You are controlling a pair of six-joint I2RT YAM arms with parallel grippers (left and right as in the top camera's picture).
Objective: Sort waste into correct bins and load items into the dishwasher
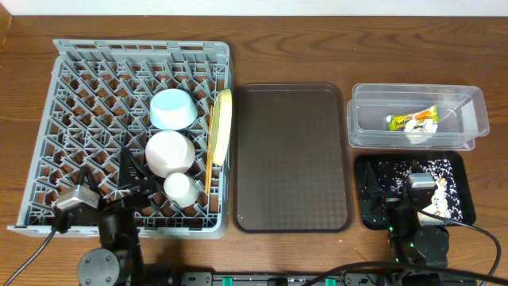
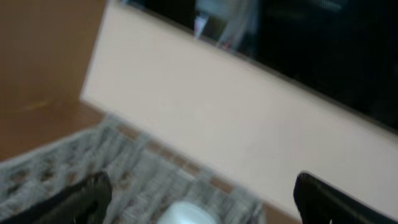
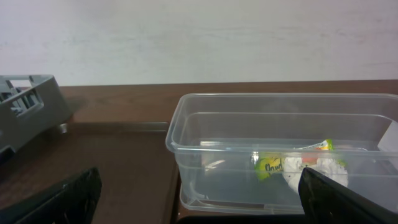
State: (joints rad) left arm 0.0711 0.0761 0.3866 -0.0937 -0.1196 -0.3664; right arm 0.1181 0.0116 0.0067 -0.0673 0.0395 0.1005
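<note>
Nearest the robot, the left fingers (image 2: 84,200) are over the near part of the grey dish rack (image 1: 143,48), which fills the left side of the table (image 1: 20,119). The left wrist view shows them spread wide apart, though that view is blurred. The right fingers (image 3: 65,198) are over the far half of the shallow black tray (image 1: 470,213) at the right side of the table. They are also spread wide, with the clear plastic tub showing beyond them in the right wrist view. White and beige food scraps (image 1: 432,173) are scattered across the floor of the black tray, thickest toward its right side. In the rack, the white cup (image 1: 178,187) sits closest to the near edge. The white bowl (image 1: 169,151) is just behind it, and the light blue bowl (image 1: 173,109) is behind that, the three making a short line running away from the robot. Just to their right, the wooden chopsticks (image 1: 209,163) lie as one thin line along the rack's right side. The yellow-green plate (image 1: 223,125) stands on its edge against that same side. The brown serving tray (image 1: 290,159) lies flat on the table between the rack and the two bins. Beyond the black tray, and just beside it, is the clear plastic tub (image 1: 476,103). It holds the yellow-green snack wrapper (image 1: 411,121), with the crumpled white tissue (image 1: 417,134) touching the wrapper on its near side.
</note>
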